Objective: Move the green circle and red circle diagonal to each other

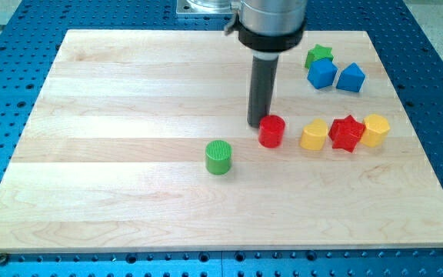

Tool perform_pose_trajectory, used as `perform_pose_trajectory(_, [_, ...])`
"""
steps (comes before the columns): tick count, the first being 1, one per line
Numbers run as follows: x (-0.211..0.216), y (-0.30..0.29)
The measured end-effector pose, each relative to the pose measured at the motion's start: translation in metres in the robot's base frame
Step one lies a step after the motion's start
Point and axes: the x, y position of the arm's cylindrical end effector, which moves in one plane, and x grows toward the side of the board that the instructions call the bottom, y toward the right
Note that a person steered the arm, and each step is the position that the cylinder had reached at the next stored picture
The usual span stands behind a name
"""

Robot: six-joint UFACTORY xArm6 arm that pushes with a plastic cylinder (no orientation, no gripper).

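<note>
Eight blocks sit on the wooden board (129,92), and only two of them matter for this task. Furthest toward the view's left is the green circle (219,157), standing alone below the board's middle. Up and to its right is the red circle (271,131), and my tip (256,123) rests at that block's upper-left edge, touching it or very nearly so. The rod has no jaws to open or close; it holds nothing and can only push.

The two circles already lie roughly on a slant, green lower left, red upper right. To finish well, I judge that a short, slow nudge on the red circle is enough, aimed through its centre so it slides straight and does not roll off the tip.

Further right, a yellow block (314,135), a red star (346,133) and another yellow block (375,130) form a row; a push rightward risks knocking them. Above sit a green star (319,53) and two blue blocks (322,73) (351,78), well apart.
</note>
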Motion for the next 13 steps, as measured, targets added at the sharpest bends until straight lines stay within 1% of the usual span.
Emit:
perform_pose_trajectory(1, [0.007,-0.002])
perform_pose_trajectory(2, [0.031,-0.050])
perform_pose_trajectory(3, [0.084,-0.033])
perform_pose_trajectory(4, [0.074,0.019])
perform_pose_trajectory(5, [0.062,0.019])
perform_pose_trajectory(6, [0.069,0.014])
perform_pose_trajectory(7, [0.087,-0.012])
perform_pose_trajectory(8, [0.085,-0.053])
perform_pose_trajectory(9, [0.120,-0.062])
perform_pose_trajectory(10, [0.094,-0.119])
perform_pose_trajectory(11, [0.002,-0.122])
perform_pose_trajectory(12, [-0.044,-0.120])
perform_pose_trajectory(13, [-0.065,-0.104])
